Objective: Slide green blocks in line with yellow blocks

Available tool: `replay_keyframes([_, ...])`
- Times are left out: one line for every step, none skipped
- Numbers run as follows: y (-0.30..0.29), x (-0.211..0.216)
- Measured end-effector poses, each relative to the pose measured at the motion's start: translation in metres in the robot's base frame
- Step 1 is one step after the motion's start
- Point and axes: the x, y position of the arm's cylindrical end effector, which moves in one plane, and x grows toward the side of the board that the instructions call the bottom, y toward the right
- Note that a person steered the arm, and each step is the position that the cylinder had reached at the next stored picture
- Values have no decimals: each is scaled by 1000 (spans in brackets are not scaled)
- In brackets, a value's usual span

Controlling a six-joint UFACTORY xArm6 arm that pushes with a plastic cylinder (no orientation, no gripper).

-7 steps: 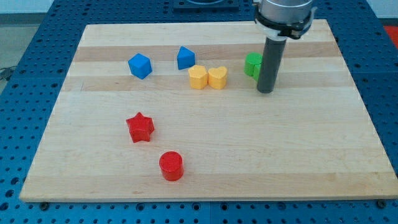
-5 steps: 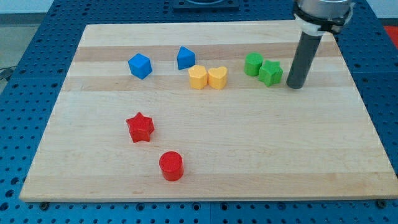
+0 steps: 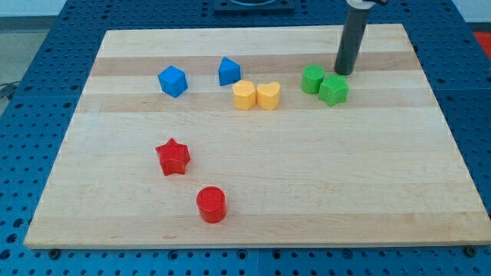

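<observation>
Two green blocks sit at the view's upper right: a rounded one [image 3: 312, 79] and a star-like one [image 3: 334, 90], touching each other. Two yellow blocks lie to their left, side by side: a hexagon-like one [image 3: 244, 95] and a heart-shaped one [image 3: 268, 96]. The green pair lies roughly level with the yellow pair, a gap between them. My tip [image 3: 343, 73] rests on the board just above the green star-like block, close to its top edge, slightly to the right of the rounded green block.
A blue cube [image 3: 173, 80] and a blue wedge-like block [image 3: 229, 71] lie left of the yellow blocks. A red star [image 3: 173, 156] and a red cylinder [image 3: 211, 204] lie at the lower left. The wooden board [image 3: 368, 184] sits on a blue perforated table.
My tip moved from in front of the green blocks out to their right, then up and back left to just above them. The blocks have not visibly moved.
</observation>
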Motion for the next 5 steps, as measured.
replay_keyframes([-11,0])
replay_keyframes([-20,4])
replay_keyframes([-30,12])
replay_keyframes([-39,20])
replay_keyframes([-48,28])
